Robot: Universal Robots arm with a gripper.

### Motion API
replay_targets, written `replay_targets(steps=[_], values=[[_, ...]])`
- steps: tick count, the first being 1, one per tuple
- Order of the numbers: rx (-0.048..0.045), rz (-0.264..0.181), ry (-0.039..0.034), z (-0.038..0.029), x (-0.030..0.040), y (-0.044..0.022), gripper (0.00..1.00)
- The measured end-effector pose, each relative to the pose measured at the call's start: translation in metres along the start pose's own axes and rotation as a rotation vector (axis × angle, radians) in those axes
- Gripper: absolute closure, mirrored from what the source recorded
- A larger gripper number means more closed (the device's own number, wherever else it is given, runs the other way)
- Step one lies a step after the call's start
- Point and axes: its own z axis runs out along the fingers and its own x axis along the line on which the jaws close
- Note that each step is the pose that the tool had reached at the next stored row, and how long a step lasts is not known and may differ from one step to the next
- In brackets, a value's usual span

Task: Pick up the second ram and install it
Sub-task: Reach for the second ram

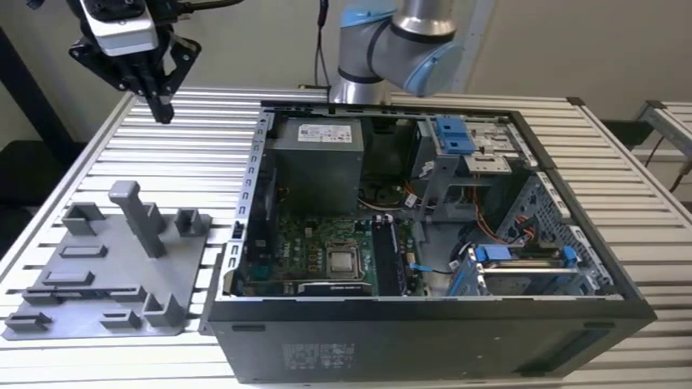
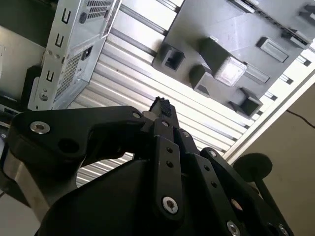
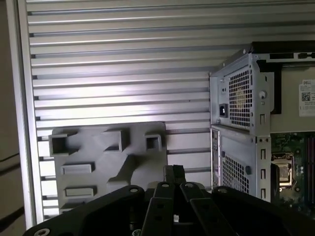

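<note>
Your gripper [image 1: 162,104] hangs high above the bench [image 1: 216,121], past the far edge of the fixture plate [image 1: 103,279] and well apart from the computer case [image 1: 433,344]. In both wrist views its fingers [image 3: 173,173] are pressed together tip to tip with nothing between them.

The second ram [image 1: 386,259] is hard to place. Your best candidate is the long dark strip standing on edge in the slots just to the exterior view's right of the processor socket [image 1: 343,261], but you cannot tell whether it is fully seated.

From here, treat this as a checking step. Hold the arm clear of the tall post [image 1: 135,215] and the case's thin sheet-metal wall. Judge the seating by whether the stick's top edge sits level along its whole length.

A stick like this is thin, rigid and brittle, so grip it by the long edges only. The bench is ribbed aluminium slats, bright and slippery. The plate is matte grey plastic with blocky pockets and posts. The motherboard [image 1: 313,239] is green and densely studded.
</note>
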Motion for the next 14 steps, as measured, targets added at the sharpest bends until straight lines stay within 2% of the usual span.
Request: replay_targets(steps=[14], values=[[0.0000, 0.000, 0.0000, -0.0014, 0.0402, -0.0027, 0.89]])
